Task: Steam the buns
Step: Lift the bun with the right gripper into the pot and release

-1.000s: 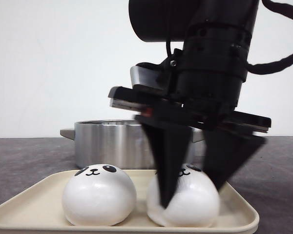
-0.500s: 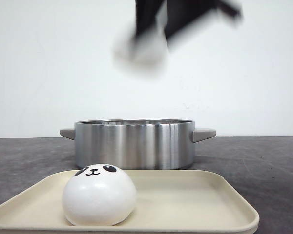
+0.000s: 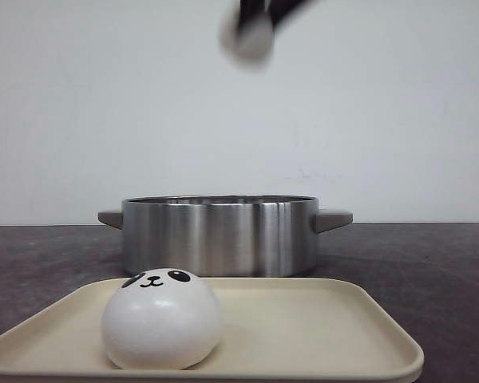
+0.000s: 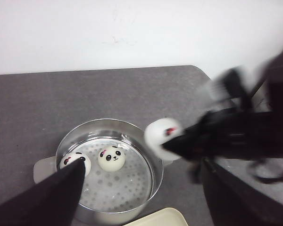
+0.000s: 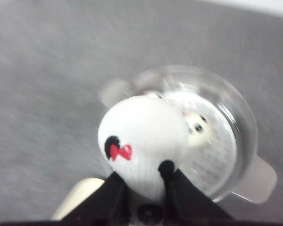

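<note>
The right gripper [image 5: 144, 186] had a bun [image 5: 144, 141] clamped between its jaws and carried it high in the air, so that in the front view only a blurred white lump [image 3: 254, 36] showed at the very top of the frame, a little right of centre, with dark fingers above it. In the right wrist view the held bun filled the middle of the frame, a black ear and a red bow on its side, and the steel pot [image 5: 245, 141] lay below and beyond it. The left wrist view showed the same bun [image 4: 161, 135] just past the pot's rim [image 4: 155, 160] at the right of centre, not yet over the perforated floor.

A second earlier that bun sat on the right half of the cream tray [image 3: 327, 335] with the jaws closed round it; half a second earlier it was already lifted and blurred near the top of the frame. By this moment it was higher and smaller in view, and the tray's right half lay bare.

Two buns [image 4: 111, 157] [image 4: 75, 162] rested inside the pot, and one bun [image 3: 161, 319] sat at the lower left of the front view on the tray. So the third transfer looked under way, with one more to follow.

The left gripper [image 4: 141, 197] had its jaws spread wide, holding nothing, above the pot.
</note>
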You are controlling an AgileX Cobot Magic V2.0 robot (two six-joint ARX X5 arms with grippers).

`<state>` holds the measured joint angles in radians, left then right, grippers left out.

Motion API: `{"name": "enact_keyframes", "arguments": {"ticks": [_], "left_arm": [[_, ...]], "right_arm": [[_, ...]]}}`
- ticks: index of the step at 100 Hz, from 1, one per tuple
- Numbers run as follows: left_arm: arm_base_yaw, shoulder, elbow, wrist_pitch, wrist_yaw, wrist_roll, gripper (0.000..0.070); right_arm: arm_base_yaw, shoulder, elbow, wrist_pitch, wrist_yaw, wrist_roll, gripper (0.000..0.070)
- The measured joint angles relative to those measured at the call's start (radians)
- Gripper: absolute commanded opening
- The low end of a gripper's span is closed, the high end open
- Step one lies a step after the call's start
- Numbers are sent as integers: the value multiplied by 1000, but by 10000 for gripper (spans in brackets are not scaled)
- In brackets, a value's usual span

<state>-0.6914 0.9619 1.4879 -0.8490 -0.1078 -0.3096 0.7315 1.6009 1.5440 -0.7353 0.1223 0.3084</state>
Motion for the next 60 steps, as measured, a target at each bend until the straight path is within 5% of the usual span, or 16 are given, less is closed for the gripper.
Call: {"name": "enact_keyframes", "arguments": {"ticks": [40, 45, 54, 60], "left_arm": [[0, 0, 0, -32, 0, 0, 470], [0, 0, 0, -45, 0, 0, 470], [0, 0, 0, -56, 0, 0, 470], [0, 0, 0, -63, 0, 0, 470]], "right_arm": [[-72, 315, -3, 62, -18, -74, 23], [-73, 323, -3, 62, -23, -77, 117], [-80, 324, -3, 68, -43, -82, 387], [-82, 324, -3, 79, -44, -84, 467]]}}
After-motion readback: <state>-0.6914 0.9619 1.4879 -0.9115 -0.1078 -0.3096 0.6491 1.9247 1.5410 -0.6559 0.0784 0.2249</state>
